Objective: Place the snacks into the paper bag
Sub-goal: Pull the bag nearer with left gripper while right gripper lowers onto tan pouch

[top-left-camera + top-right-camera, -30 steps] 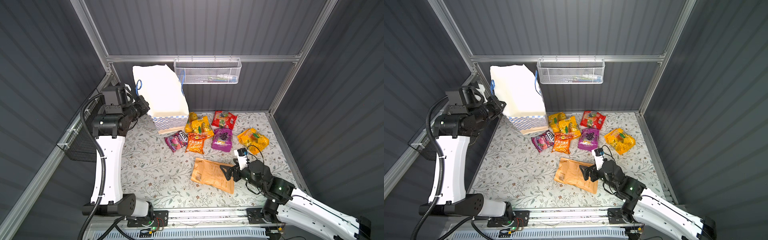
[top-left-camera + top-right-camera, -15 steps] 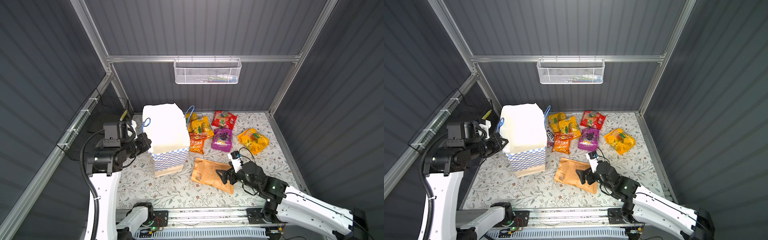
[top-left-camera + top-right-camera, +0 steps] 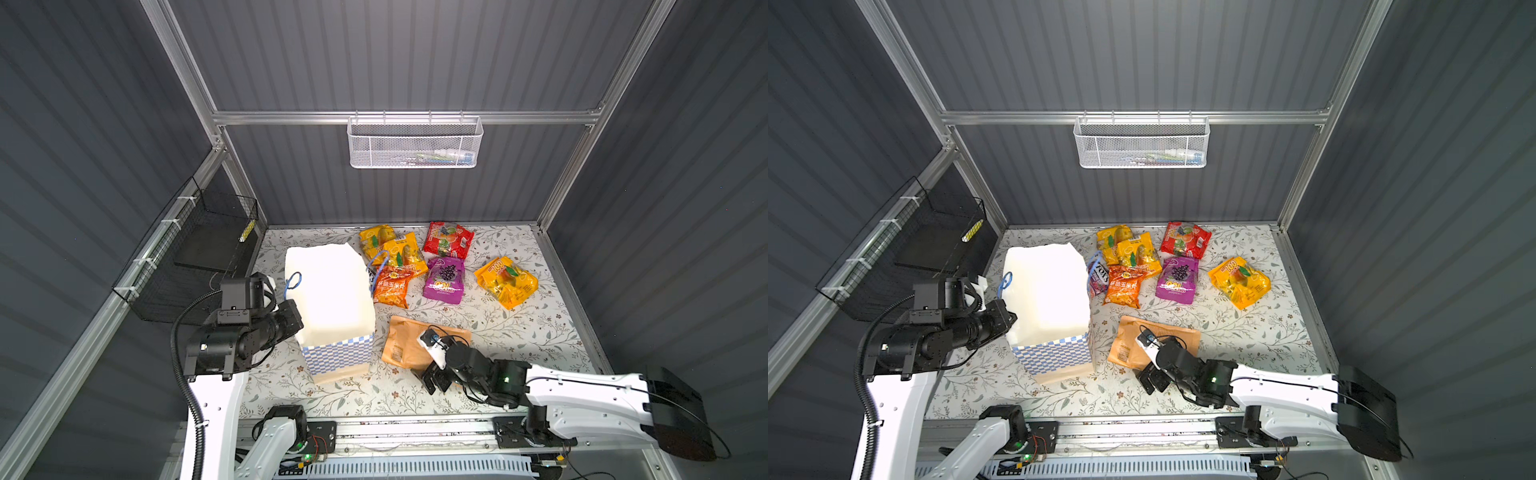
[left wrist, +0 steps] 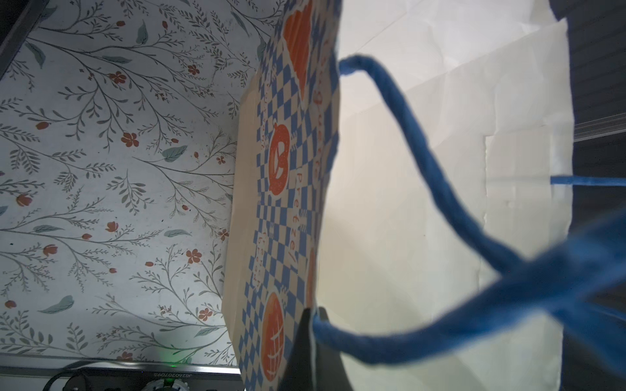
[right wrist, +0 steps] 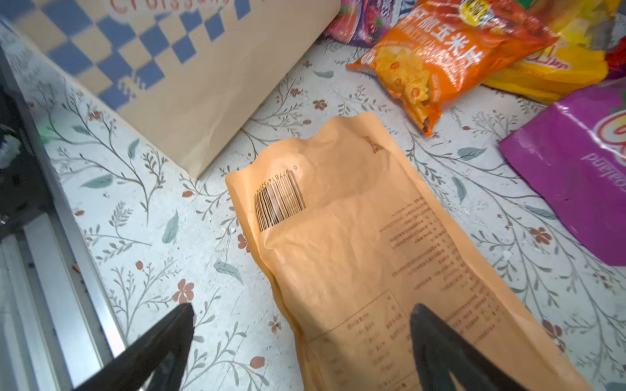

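**Right gripper** [image 5: 301,308]: the jaws stand wide apart and hold nothing. They are low over the near end of the tan pouch [image 5: 338,220]. One finger is above the pouch and the other above the bare floral table [image 5: 152,237], so they straddle a long edge. Whether either tip touches cannot be told.

**Tan pouch:** it lies flat just beside the foot of the paper bag [image 5: 189,67], which is also visible in both top views [image 3: 328,291] [image 3: 1050,286]. The pouch looks thin, creased and papery, so it is probably light and floppy. A pinch across the edge or a corner, with one finger slid beneath, should suit it. It will probably droop once lifted, so it should enter the bag narrow end first.

**Left gripper** [image 4: 313,315]: it is clamped on the bag's rim where the blue cord handle [image 4: 423,162] is rooted, and it holds the mouth open and facing upward. The bag's base appears to rest on the table. The walls are thin paper, stiff enough to stand but easily creased by a sideways push.

**Remaining snacks**, all outside the bag, beyond it and to the right in a top view:
- orange packet [image 3: 390,286]
- purple packet [image 3: 444,280]
- red packet [image 3: 448,240]
- yellow packets [image 3: 395,249]
- yellow-orange packet [image 3: 506,281], which lies apart from the others

Their glossy, puffed film probably slips under the fingers, so the flat crimped seams offer the surest hold.
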